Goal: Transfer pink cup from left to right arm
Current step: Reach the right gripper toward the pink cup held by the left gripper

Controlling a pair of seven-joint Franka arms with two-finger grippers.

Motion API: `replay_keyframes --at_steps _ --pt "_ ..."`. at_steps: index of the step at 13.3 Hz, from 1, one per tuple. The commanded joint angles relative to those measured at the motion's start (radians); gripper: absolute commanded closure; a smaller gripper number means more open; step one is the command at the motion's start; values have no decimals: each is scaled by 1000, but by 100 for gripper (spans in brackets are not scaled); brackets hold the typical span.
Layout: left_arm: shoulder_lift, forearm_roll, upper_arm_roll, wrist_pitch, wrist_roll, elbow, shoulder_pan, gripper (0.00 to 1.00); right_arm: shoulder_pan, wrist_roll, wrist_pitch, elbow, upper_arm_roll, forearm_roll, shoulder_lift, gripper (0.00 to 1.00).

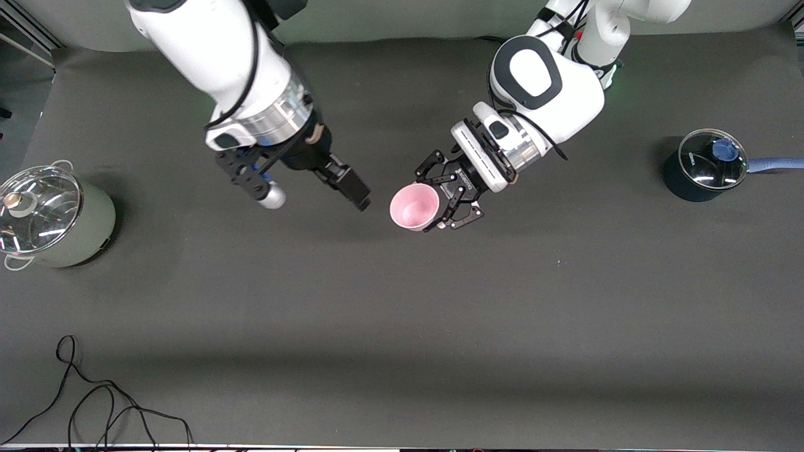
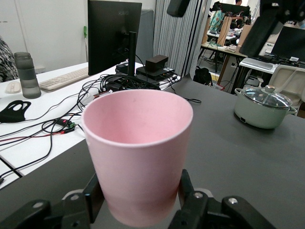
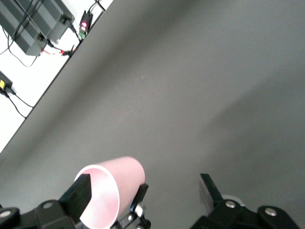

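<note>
No legible text anywhere

left arm (image 1: 546,81): glossy white shell, grey-edged oval panel, ribbed silver wrist, black cables
left gripper (image 1: 443,201): black open-linkage claw, small screws
right arm (image 1: 226,56): white shell, shiny silver wrist, black cable
right gripper (image 1: 317,191): 2 flat straight black fingers, blue light

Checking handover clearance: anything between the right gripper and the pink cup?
Nothing. In the front view only a bare gap over the dark table separates the open right gripper from the pink cup, which the left gripper holds.
</note>
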Motion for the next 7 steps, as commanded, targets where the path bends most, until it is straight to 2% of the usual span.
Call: replay_keyframes --at_steps 1,7 --pt "-8 -23 7 21 -7 5 -17 66 59 15 -6 38 -14 9 35 0" --pt "-8 -23 0 39 -12 7 -17 66 88 22 -4 41 -14 11 87 0"
